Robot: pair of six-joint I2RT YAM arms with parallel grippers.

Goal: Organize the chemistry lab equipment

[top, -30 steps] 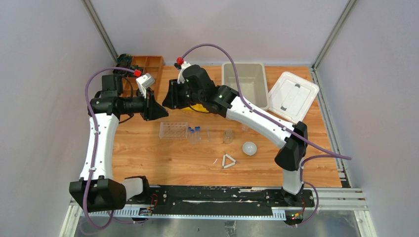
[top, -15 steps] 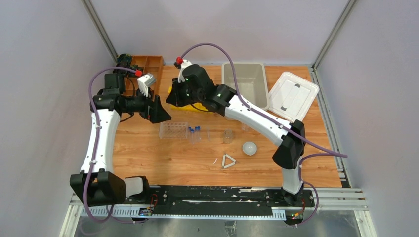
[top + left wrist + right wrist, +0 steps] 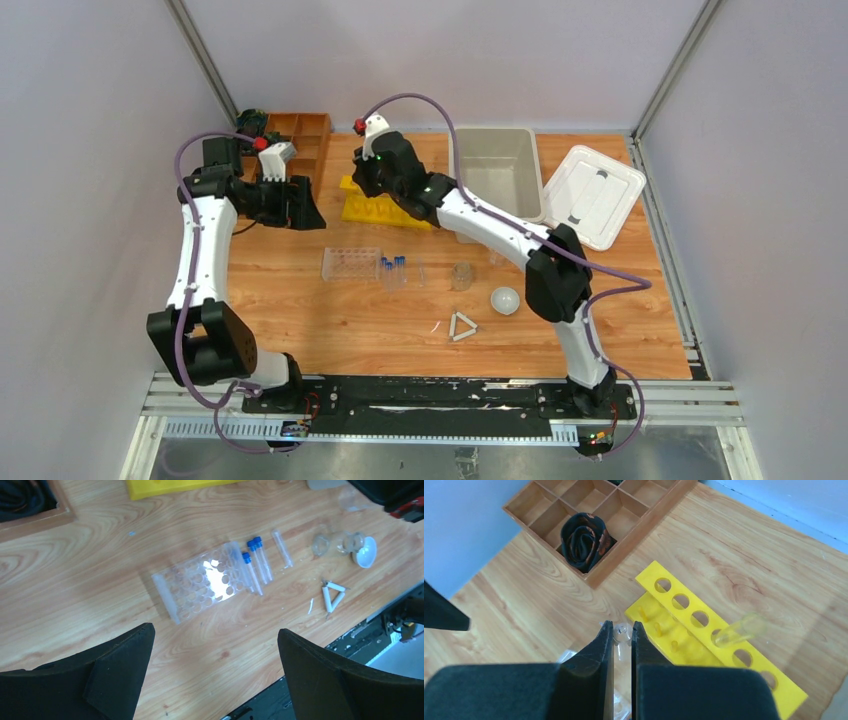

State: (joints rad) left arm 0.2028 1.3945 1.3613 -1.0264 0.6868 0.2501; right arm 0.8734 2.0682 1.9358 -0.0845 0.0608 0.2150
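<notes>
Blue-capped tubes (image 3: 392, 272) lie flat beside rack (image 3: 352, 263), caps toward yellow stand (image 3: 375, 212).

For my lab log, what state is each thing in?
left fingers: open, empty
right fingers: shut on a clear thing
grey bin: open, lid beside it
clear rack: empty
blue-capped tubes: capped, lying beside clear rack
yellow rack: one tube tilted in a hole

wooden tray (image 3: 621, 517) far-left, black roll (image 3: 584, 541) inside | grey bin (image 3: 495, 165) | white lid (image 3: 593, 195)
</notes>
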